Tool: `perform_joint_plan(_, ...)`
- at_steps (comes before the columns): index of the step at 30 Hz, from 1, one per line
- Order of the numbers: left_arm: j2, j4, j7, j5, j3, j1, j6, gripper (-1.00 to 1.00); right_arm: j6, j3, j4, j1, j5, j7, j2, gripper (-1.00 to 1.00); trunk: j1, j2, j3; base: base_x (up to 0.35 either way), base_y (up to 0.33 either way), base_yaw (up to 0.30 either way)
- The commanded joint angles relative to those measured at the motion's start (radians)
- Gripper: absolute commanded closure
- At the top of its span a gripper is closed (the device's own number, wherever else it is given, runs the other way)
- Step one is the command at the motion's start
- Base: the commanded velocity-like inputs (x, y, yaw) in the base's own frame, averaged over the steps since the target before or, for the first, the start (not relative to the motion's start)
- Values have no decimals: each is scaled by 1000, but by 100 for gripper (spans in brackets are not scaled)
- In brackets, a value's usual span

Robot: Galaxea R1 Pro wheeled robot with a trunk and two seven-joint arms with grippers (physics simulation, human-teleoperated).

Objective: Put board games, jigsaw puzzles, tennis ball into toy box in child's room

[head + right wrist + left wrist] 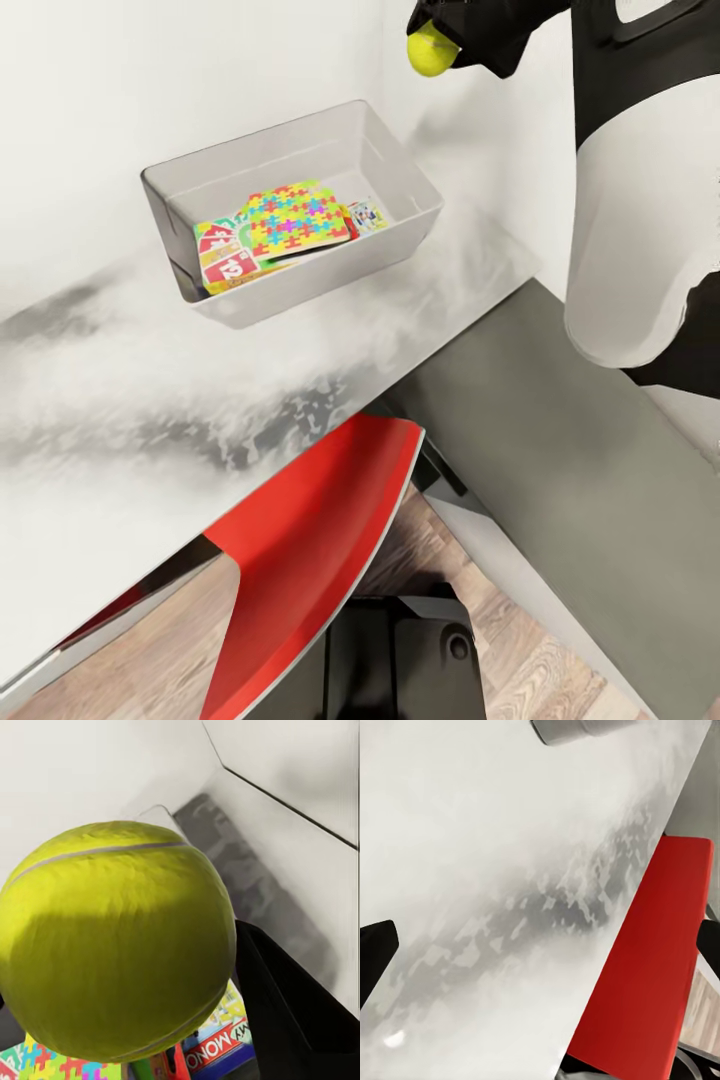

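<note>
1. The right gripper (450,30) pinches the tennis ball (431,50), held in the air above the table's (120,440) back edge, off the toy box's (400,170) far right corner and not yet over its opening. In the right wrist view the ball (112,945) sits against one dark finger (292,1012).

2. The toy box stands on the light-grey table near the wall. Inside lie a jigsaw puzzle (295,218) on top, a red, yellow and green board game (225,258) at its left end, and a blue-edged printed box (366,214) at its right end.

3. Whether a second puzzle and a third game lie beneath these is hard to tell; the stack hides what is under it.

4. The left gripper appears as two dark fingers (375,956) over bare tabletop; its jaws are spread.

5. Judged from this, the task is near its end: the ball seems the last toy, needing to be carried over the box and let go.

6. A red chair seat (320,540) sits tucked below the table's front edge.
</note>
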State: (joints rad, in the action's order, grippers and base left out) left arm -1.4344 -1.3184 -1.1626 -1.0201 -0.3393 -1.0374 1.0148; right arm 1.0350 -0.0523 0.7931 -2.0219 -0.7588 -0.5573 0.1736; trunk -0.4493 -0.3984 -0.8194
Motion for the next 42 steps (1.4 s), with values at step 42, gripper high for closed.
perform_joint_plan(42,10,1,0,-2,-10,-6,3,-100,-35,22,-150,133,-7,-10,1,100,-1,-2,24,0,13,29)
